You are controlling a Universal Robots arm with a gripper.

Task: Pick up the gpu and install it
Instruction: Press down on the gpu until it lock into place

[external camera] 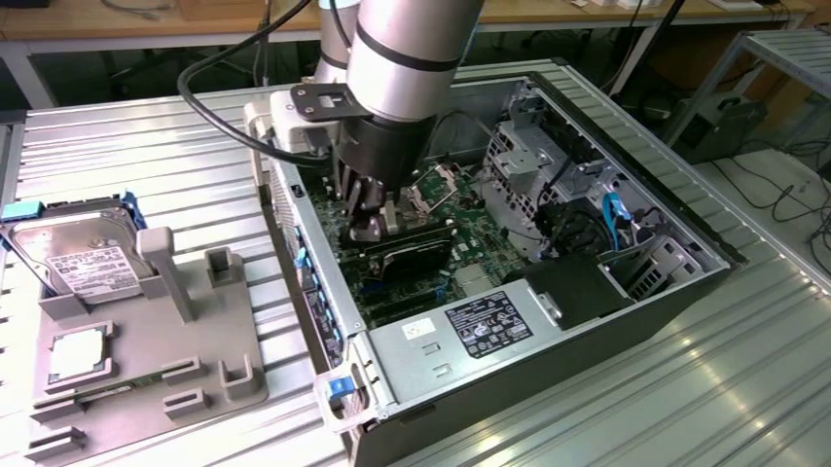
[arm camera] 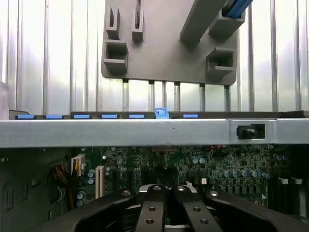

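The gripper (external camera: 370,226) is fully closed, with its fingers (arm camera: 153,212) pressed together just above the gpu (external camera: 405,255). The card lies inside the open computer case (external camera: 675,229), over the motherboard (arm camera: 212,166), presumably about to be pushed into its slot. The grey parts tray (external camera: 130,341) sits beside the case.

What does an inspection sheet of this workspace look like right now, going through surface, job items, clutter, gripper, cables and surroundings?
Surface: ribbed metal table, carrying an open computer case and a grey holder tray.
Job's things: gpu sits down inside the case on the motherboard, under the gripper.
Clutter: hard drive with white label on the tray; a silver square part beside it.
Grippers: gripper shut, lowered into the case at the gpu; whether it grips the card is unclear.
Cables: black cable looping off the arm; blue cable inside the case.
Surroundings: wooden bench behind; metal rack on the exterior view's right.
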